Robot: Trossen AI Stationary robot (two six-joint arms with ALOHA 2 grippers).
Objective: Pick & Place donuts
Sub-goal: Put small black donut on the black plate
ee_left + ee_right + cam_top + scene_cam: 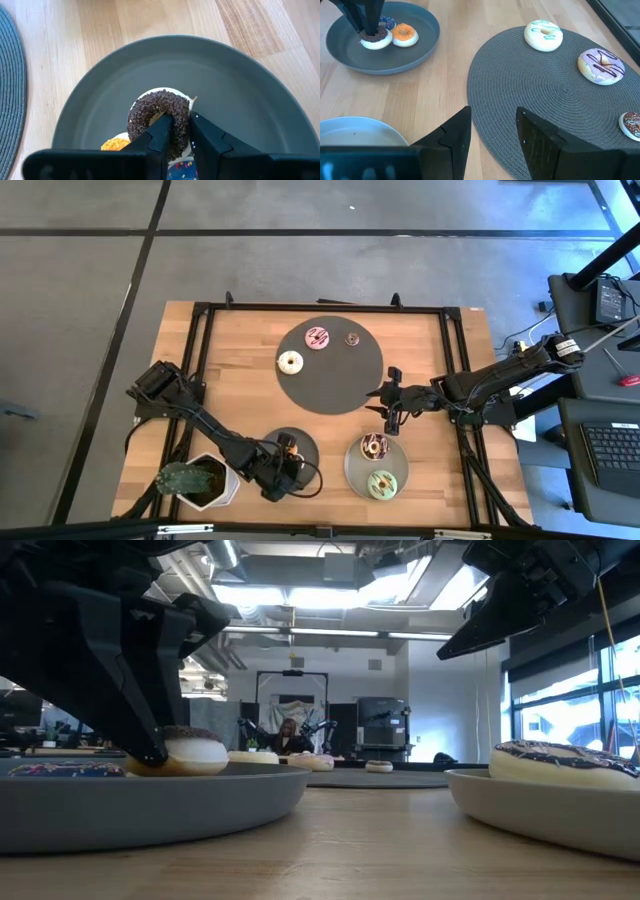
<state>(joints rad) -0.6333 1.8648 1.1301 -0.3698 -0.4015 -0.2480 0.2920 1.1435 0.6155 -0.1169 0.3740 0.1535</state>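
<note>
So the left gripper (179,131) is down in the small grey plate (240,90), fingers pinched on the rim of the brown mini donut (159,120), one finger poking through its hole. That donut has a bumpy chocolate crumb top over a smooth white base. Right beside it on the same plate sit the orange mini donut (404,34) with a grainy sugary top and a bluish sprinkled one (385,22), mostly hidden behind the fingers. The right gripper (492,131) hovers at the edge of the round woven mat (560,95), jaws apart with nothing between them. On the mat, well away from the small plate: a white ring (543,35) with teal drizzle, a pink one (600,65) with dark drizzle, and a small sprinkled one (632,124). Near the mat, another grey plate (352,465) holds a chocolate-iced donut (375,446) and a green one (381,483).
</note>
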